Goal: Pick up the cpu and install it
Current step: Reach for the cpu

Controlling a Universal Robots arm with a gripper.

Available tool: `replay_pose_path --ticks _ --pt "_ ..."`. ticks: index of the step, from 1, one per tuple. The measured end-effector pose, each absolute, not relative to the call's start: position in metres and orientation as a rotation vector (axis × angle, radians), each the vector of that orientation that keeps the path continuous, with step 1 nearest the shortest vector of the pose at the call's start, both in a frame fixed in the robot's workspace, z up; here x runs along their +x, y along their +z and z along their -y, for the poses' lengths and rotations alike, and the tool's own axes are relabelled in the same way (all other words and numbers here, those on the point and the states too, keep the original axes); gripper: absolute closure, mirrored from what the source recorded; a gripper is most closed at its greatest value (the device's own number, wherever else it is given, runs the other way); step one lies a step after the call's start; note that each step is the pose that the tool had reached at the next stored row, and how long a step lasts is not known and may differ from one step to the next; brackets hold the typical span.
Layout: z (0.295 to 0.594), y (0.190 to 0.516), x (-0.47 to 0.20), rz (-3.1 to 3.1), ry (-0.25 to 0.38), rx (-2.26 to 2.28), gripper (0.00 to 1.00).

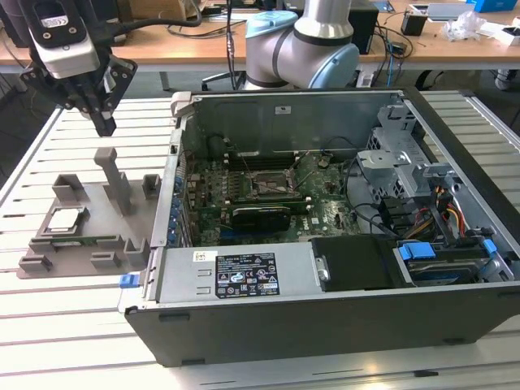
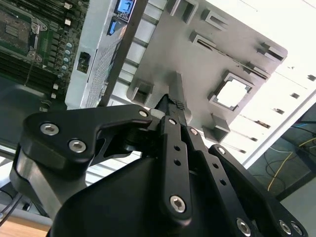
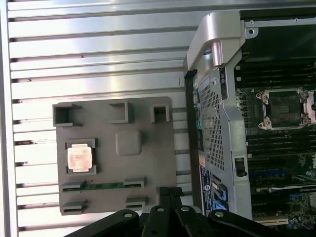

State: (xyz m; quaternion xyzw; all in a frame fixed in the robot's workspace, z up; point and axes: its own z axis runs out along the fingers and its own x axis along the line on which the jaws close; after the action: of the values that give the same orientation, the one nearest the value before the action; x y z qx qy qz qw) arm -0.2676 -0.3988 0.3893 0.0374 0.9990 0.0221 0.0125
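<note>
The cpu (image 1: 65, 219) is a small silver square lying flat in a recess of the grey fixture tray (image 1: 101, 199) at the exterior view's left. It also shows in both wrist views, cpu (image 2: 232, 93) and cpu (image 3: 79, 158). My gripper (image 1: 106, 126) hangs well above the tray's far side, its black fingers closed together with nothing between them. The same closed tips appear in both wrist views, gripper (image 2: 176, 96) and gripper (image 3: 170, 191). The dark socket frame (image 1: 268, 185) sits on the motherboard inside the open computer case.
The open computer case (image 1: 244, 325) fills the middle and the exterior view's right, its raised side wall (image 3: 217, 98) right beside the tray. A green memory stick (image 3: 101, 185) lies in a tray slot. Tall grey blocks (image 1: 114, 175) rise from the tray. The table (image 1: 73, 325) is slatted metal.
</note>
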Motion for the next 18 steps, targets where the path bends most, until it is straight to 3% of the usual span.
replay_pose_path --ticks 18 --pt "0.399 0.388 -0.299 -3.114 0.069 0.117 0.89"
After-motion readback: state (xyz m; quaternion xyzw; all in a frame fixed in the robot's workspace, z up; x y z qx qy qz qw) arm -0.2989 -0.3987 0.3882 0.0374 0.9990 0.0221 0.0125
